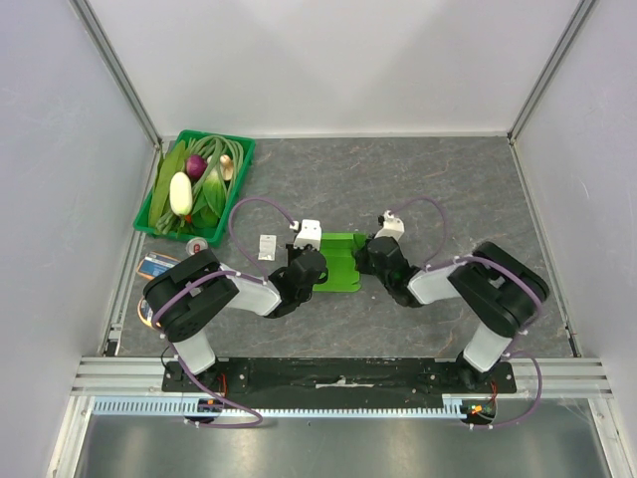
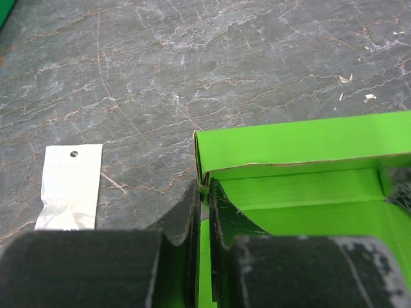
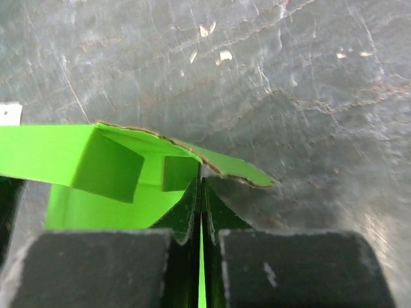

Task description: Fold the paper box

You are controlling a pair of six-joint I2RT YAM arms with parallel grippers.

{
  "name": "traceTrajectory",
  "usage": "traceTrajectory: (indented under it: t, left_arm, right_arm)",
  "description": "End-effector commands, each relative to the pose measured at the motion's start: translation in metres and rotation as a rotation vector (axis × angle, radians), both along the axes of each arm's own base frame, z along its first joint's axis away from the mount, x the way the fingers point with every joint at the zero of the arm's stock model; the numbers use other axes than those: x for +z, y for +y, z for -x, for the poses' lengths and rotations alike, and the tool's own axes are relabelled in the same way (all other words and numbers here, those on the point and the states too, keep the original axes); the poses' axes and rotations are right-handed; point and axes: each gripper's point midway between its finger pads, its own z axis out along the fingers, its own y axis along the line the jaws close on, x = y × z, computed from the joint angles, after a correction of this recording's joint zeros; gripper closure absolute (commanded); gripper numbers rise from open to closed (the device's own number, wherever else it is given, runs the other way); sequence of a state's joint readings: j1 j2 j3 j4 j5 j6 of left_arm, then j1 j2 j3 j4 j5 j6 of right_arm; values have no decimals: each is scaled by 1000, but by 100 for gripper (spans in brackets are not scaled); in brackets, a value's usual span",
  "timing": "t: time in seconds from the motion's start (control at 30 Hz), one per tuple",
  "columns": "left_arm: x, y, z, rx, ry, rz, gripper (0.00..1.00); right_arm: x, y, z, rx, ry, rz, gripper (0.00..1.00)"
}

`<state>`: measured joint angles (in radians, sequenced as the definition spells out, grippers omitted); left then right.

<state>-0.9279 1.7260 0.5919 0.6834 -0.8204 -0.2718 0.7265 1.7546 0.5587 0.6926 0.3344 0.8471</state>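
The paper box [image 1: 338,261] is bright lime-green card, partly folded, lying on the grey mat between the two arms. My left gripper [image 1: 307,267] is shut on the box's left wall. In the left wrist view the thin green wall stands between the black fingers [image 2: 186,218], with the box's open inside [image 2: 302,192] to the right. My right gripper [image 1: 370,257] is shut on the box's right wall. In the right wrist view a green card edge runs between the fingers [image 3: 186,212], and folded flaps [image 3: 109,163] stand to the left.
A green crate [image 1: 239,164] with vegetables stands at the back left. A small white packet [image 1: 267,248] lies left of the box and also shows in the left wrist view [image 2: 69,186]. A small round object [image 1: 196,245] and a blue-orange item [image 1: 157,266] lie near the left edge.
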Motion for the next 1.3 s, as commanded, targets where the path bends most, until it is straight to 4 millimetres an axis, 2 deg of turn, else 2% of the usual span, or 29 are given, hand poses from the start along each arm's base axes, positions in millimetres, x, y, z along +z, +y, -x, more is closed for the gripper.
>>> traceTrajectory:
  t: [0.0,0.03,0.07,0.1,0.2,0.27,0.33,0.37,0.43,0.47,0.57,0.7,0.73,0.83,0.93,1.13,1.27]
  left_arm:
    - [1,-4,0,15,-12,35,98]
    - [1,-4,-1,18,-13,34,98]
    - [1,-3,0,19,-11,31,98]
    - [0,-3,0,20,-10,31,98]
    - [1,-3,0,21,-13,31,98]
    - [0,-2,0,23,-13,29,98]
    - [0,-2,0,22,-14,26,98]
    - [1,-2,-1,25,-16,27,98]
    - [1,-2,-1,22,-15,28,98]
    - [1,-3,0,16,-13,27,98]
    - [0,-3,0,14,-11,30,98]
    - [-3,-6,1,7,-3,36,98]
    - [-2,-6,0,9,-4,39,98]
    - [-1,-5,0,11,-6,43,98]
    - [0,-5,0,10,-8,38,98]
    - [-2,-5,0,9,-5,33,98]
    - [-3,-6,0,6,-3,32,98]
  right_arm:
    - [0,-19,28,146,122,202,96]
    - [17,-22,27,177,116,239,91]
    - [22,-28,34,227,179,312,85]
    - [25,-35,38,318,204,373,72]
    - [40,-67,53,391,313,517,64]
    - [56,-71,59,447,320,542,63]
    - [70,-76,50,486,255,592,63]
    - [81,-73,41,498,218,599,64]
    - [84,-66,31,589,163,636,67]
    - [94,-56,25,630,127,625,69]
    - [99,-36,16,738,31,617,70]
    - [94,-26,5,787,16,624,67]
    - [88,-27,1,786,30,637,66]
    - [85,-29,-12,748,26,677,64]
    - [92,-30,-21,721,10,702,62]
    - [106,-35,-18,702,11,713,59]
    - [104,-42,-20,690,13,740,55]
